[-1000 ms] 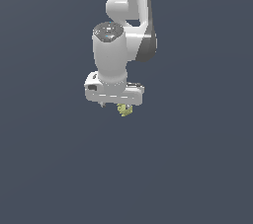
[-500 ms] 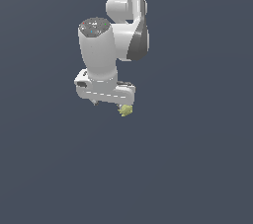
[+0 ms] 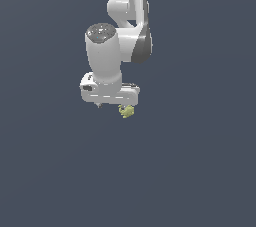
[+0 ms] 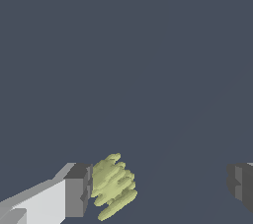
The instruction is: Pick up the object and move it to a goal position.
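Not a real room: a sim render. Flat slate-grey backdrop (image 3: 200, 171) fills both views, no tabletop edges or corners visible, no furniture or walls. Only a small yellow-green object and a smooth white arm (image 3: 107, 56) w/ untextured shading, typical of computer graphics

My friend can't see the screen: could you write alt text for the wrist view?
A small, lumpy yellow-green object sits right against one grey finger of the open end effector. The other finger is far off across a wide gap, over a plain dark grey-blue background.
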Motion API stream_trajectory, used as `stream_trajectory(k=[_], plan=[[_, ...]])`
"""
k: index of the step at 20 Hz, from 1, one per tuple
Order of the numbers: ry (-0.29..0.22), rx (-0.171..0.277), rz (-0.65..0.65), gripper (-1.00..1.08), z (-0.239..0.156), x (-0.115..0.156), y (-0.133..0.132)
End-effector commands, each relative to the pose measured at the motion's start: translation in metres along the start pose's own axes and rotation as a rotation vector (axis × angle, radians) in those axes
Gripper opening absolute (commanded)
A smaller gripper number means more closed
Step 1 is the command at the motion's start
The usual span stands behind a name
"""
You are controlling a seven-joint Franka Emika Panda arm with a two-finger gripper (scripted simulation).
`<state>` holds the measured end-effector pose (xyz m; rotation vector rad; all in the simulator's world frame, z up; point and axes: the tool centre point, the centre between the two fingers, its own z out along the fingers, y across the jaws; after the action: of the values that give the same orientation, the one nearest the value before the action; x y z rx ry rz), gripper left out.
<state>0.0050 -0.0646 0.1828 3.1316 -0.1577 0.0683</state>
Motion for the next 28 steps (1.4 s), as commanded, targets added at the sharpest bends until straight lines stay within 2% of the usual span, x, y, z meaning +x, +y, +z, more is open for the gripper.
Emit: stream_trajectory(k=[1, 17, 23, 28], plan=[[-0.004, 0.000, -0.045, 1.00, 0.008, -0.006, -0.003], [-0.035, 0.009, -0.491, 1.00, 0.073, -0.073, -0.037], [-0.040, 0.014, -0.586, 1.00, 0.084, -0.089, -0.044], [-0.041, 0.016, -0.617, 1.00, 0.088, -0.094, -0.046]])
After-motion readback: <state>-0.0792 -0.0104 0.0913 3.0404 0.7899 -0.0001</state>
